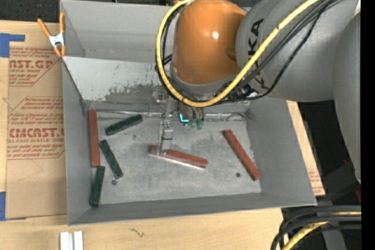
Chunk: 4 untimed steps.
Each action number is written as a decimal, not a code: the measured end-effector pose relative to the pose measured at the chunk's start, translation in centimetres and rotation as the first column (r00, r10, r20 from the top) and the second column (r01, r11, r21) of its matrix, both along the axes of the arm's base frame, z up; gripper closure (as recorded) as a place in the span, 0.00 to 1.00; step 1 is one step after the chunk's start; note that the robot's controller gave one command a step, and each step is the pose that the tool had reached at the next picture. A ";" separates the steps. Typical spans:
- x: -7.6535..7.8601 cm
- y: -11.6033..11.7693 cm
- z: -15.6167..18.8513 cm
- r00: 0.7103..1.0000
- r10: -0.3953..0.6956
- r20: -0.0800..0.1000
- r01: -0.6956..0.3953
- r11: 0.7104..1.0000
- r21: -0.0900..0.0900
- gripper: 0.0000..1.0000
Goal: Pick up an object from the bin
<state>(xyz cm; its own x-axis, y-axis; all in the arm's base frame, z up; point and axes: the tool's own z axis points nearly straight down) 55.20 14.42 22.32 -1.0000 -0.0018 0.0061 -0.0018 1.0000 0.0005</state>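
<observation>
My gripper (166, 140) hangs under the arm's orange cover, near the middle of the bin. It reaches down to the left end of a red-brown flat bar (181, 158) that lies almost level on the bin floor. The gripper's tip sits just above or on that end; I cannot tell whether they touch. A second red-brown bar (241, 154) lies slanted to the right of it. A dark green stick (123, 124) lies to the left of the gripper, near the back wall.
Along the left wall stands a long red-brown bar (94, 139), lying lengthwise. Two more dark green sticks (111, 158) (96, 185) lie at the front left. The arm and its orange cover hide the back middle of the bin.
</observation>
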 end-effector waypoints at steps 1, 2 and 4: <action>-2.2 -0.5 -15.8 0.998 0.064 -0.001 -0.064 0.998 0.000 0.00; 0.6 -8.1 -14.8 1.000 0.012 0.009 -0.012 1.000 -0.003 0.00; 1.1 -9.1 3.8 0.998 0.066 0.018 -0.066 0.998 -0.001 1.00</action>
